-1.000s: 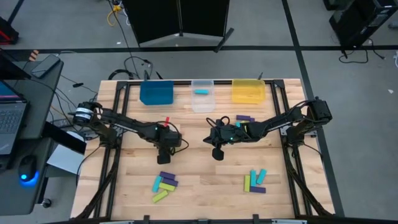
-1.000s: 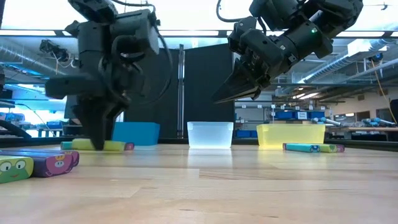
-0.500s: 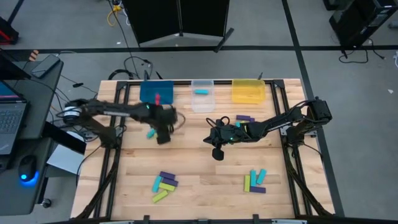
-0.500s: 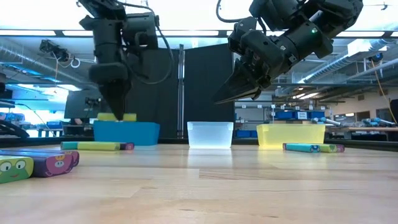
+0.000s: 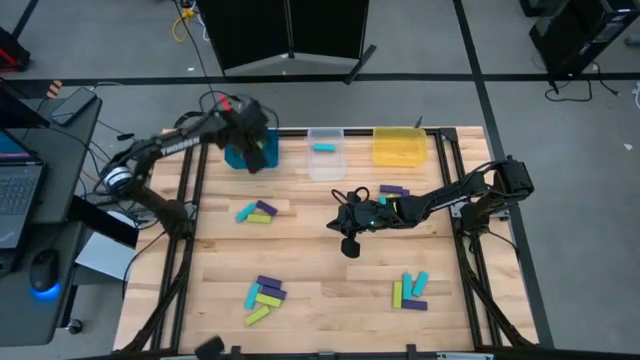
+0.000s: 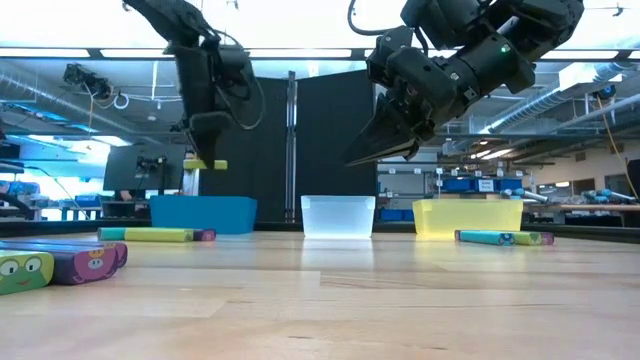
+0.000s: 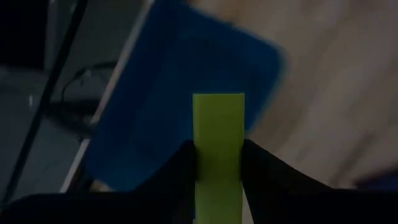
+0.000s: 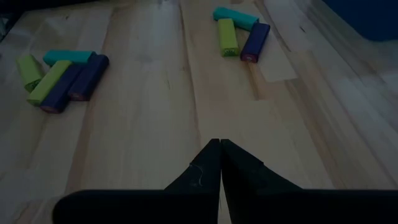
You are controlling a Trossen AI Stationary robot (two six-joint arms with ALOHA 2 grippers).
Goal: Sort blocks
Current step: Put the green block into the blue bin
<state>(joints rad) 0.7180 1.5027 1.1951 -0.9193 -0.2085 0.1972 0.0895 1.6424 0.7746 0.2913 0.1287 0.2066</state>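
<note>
Cyan block [image 5: 322,147] (alone) in clear bin [image 5: 326,165]

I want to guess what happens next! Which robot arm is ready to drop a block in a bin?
The left. Its gripper holds a lime green block above the blue bin. The right gripper is shut, empty, mid-table.

Overhead looks straight down, low camera level across the table [image 6: 400,300]; both share three bins.
</note>
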